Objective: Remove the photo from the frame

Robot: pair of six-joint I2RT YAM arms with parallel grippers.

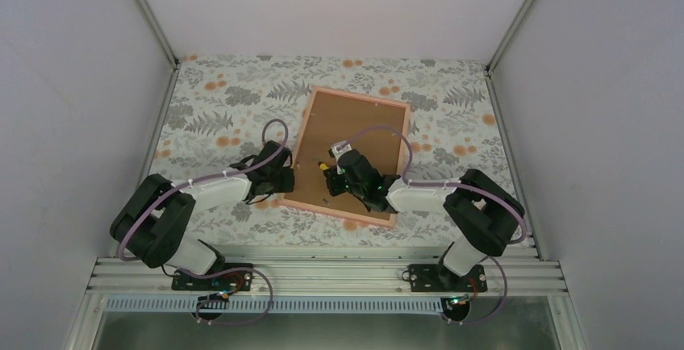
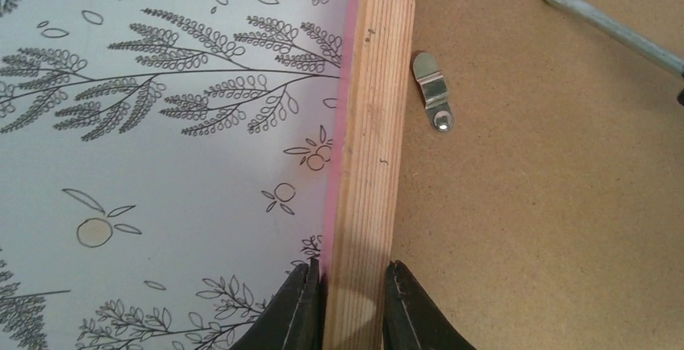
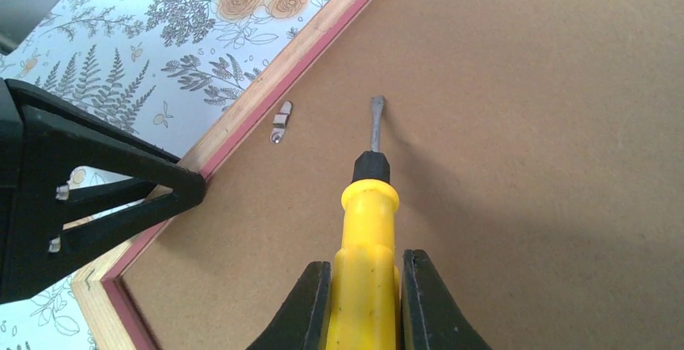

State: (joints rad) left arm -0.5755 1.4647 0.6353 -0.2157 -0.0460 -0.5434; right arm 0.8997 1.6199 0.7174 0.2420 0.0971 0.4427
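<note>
Left wrist view: your left gripper (image 2: 352,306) has its two fingers clamped across the frame (image 2: 369,124), one on the pink outer edge and one on the inner side of the bare wooden rail. I judge this grip is meant to pin the frame against sliding while the other arm works. Your right gripper (image 3: 364,302) is clenched on the yellow handle of a screwdriver (image 3: 369,205). Its flat blade is angled low over the brown backing panel (image 3: 524,124), with the tip near a small metal turn clip (image 3: 281,122). The clip lies along the left rail without crossing it, and the blade looks placed to swivel or pry there. The frame lies face down and slightly skewed on the floral tablecloth (image 1: 226,92), between the two arms. You cannot see the photo; it should be under the backing panel, inside the frame, so the task looks early. No brand, label or lettering is readable on the handle, clip or panel.
</note>
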